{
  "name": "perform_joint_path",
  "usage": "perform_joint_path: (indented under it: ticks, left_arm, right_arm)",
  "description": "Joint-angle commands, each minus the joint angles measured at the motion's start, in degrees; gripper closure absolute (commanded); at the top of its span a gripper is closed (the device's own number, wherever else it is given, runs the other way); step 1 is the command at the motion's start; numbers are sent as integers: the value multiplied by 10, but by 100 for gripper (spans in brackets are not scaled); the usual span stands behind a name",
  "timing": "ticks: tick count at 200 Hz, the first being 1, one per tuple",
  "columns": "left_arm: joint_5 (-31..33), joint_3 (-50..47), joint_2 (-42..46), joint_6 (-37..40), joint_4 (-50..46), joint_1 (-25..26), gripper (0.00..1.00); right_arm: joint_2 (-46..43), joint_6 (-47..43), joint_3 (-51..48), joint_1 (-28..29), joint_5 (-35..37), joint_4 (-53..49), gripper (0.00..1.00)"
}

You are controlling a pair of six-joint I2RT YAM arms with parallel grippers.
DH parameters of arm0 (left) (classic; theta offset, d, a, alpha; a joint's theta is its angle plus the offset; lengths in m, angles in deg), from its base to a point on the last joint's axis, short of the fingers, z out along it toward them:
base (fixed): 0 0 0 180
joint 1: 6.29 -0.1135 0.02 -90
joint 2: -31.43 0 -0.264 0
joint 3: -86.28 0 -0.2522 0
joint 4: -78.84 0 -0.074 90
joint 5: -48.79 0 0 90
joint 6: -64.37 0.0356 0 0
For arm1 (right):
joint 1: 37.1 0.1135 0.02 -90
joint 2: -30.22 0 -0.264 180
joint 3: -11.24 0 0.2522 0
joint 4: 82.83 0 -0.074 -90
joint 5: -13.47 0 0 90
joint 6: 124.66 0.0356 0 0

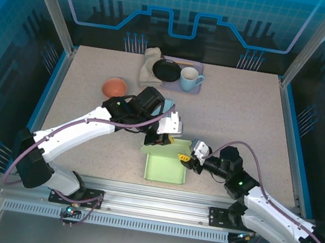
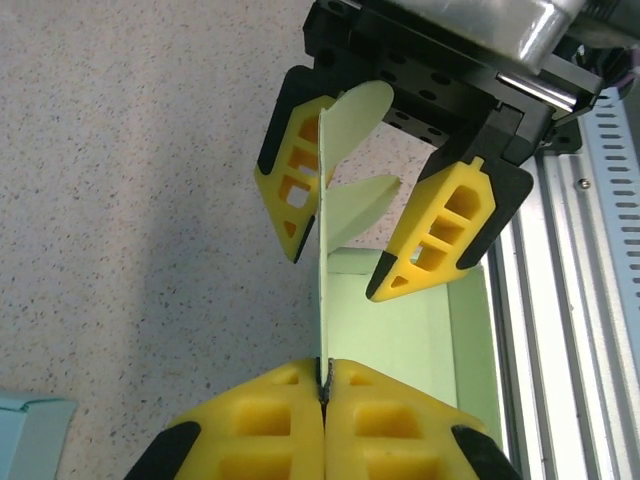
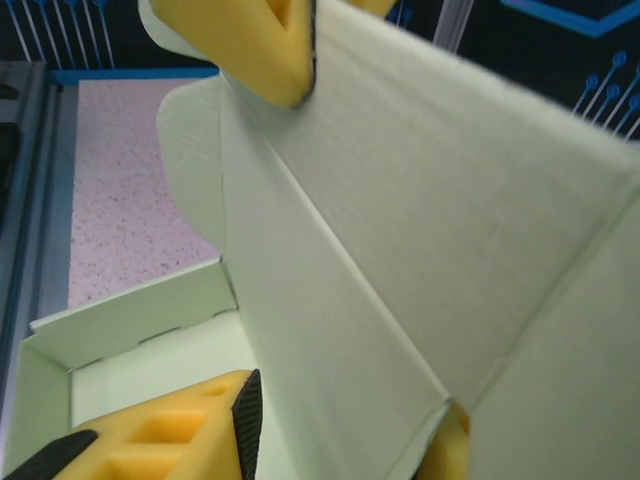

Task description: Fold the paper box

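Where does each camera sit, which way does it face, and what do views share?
Top external: above and behind the bases, looking down on the table; both arms show, left fingers and right fingers meeting at the paper box.
Left wrist: looks along its shut fingers, pinching a box panel, toward the open right fingers.
Right wrist: close against that panel, own fingers at bottom.
Shared: both wrist views catch the other arm's fingers.
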Motion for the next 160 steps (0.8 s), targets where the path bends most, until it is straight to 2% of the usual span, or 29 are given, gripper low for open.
perform_joint_path:
  ticks: [1,15,29,55,75,88,103,131,160]
  left_arm:
    - [-29,-4,25,13,-3,-4,100]
    - [-5,-5,25,8,1,-6,100]
    - [24,-3,22,3,5,-7,100]
    - [76,-16,16,-5,34,-6,99]
    - [79,-18,12,-5,34,-8,99]
    - [76,-21,11,-6,32,-8,99]
    - [69,-26,17,-6,33,-7,99]
    - [46,-36,37,-6,35,-8,99]
    - [42,-46,57,-5,45,-8,99]
  right_arm:
    - [-25,-24,-7,7,-35,12,51]
    - [-54,-26,-9,8,-23,-2,46]
    - [-92,-25,-14,8,19,-14,46]
    - [-163,-17,-34,8,142,-15,45]
    - [-198,-16,-53,7,244,-3,45]
    - [-206,-14,-65,0,283,6,45]
    - [-192,-7,-73,-20,277,23,45]
    - [-108,-15,-58,-39,230,34,46]
    - [-75,-39,-47,-38,149,32,48]
